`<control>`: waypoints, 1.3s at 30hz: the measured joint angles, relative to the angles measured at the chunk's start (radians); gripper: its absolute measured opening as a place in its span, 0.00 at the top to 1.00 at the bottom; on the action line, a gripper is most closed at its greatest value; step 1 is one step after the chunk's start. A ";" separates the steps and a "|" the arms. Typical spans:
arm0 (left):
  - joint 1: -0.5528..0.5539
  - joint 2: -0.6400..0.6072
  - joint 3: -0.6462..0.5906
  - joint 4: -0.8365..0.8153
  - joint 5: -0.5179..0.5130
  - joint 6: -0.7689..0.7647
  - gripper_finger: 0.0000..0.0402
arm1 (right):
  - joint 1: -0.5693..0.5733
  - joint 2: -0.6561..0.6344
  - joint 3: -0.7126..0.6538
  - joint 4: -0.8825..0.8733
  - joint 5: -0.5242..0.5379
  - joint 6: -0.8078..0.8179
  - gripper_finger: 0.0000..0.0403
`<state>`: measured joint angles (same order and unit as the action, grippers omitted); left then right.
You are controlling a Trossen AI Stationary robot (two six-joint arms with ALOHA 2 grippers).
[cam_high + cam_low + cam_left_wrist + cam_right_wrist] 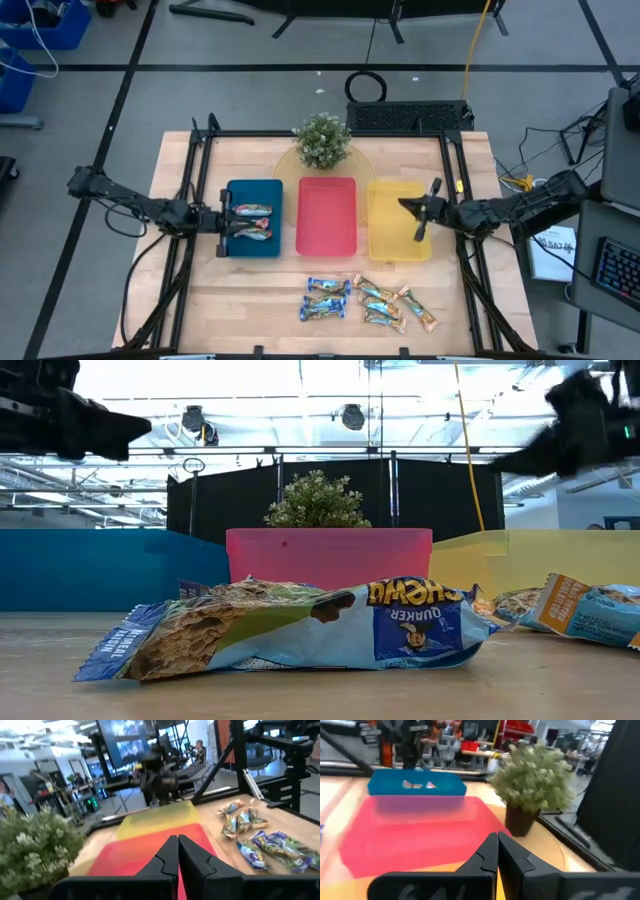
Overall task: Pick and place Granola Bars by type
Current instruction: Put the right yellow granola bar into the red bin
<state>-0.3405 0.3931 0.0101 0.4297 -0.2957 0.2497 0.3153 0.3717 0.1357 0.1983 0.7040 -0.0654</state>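
Both pincers are pressed shut and empty: the left pincer [214,219] at the blue tray's [254,250] left edge, the right pincer [425,210] over the yellow tray [398,250]. The loose granola bars [365,300] crowd the bench's near edge, touching and overlapping. A pincer lowered there could likely nip two wrappers at once or mix types.

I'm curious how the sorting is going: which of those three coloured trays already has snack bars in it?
The blue tray, the one nearest the left gripper, holds three bars. The red tray and yellow tray hold none.
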 joint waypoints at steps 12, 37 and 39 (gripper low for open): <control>0.000 0.000 0.001 -0.038 0.011 -0.081 0.94 | 0.148 0.788 0.775 -0.517 0.108 0.094 1.00; 0.000 -0.001 0.002 -0.188 -0.003 0.001 0.94 | 0.606 1.465 1.542 -1.706 -0.462 1.804 1.00; 0.000 -0.001 0.002 -0.172 -0.003 0.033 0.94 | 0.631 1.479 1.542 -1.721 -0.453 1.867 0.98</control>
<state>-0.3405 0.3923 0.0120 0.2572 -0.2985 0.2831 0.9465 1.8509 1.6775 -1.5222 0.2514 1.8014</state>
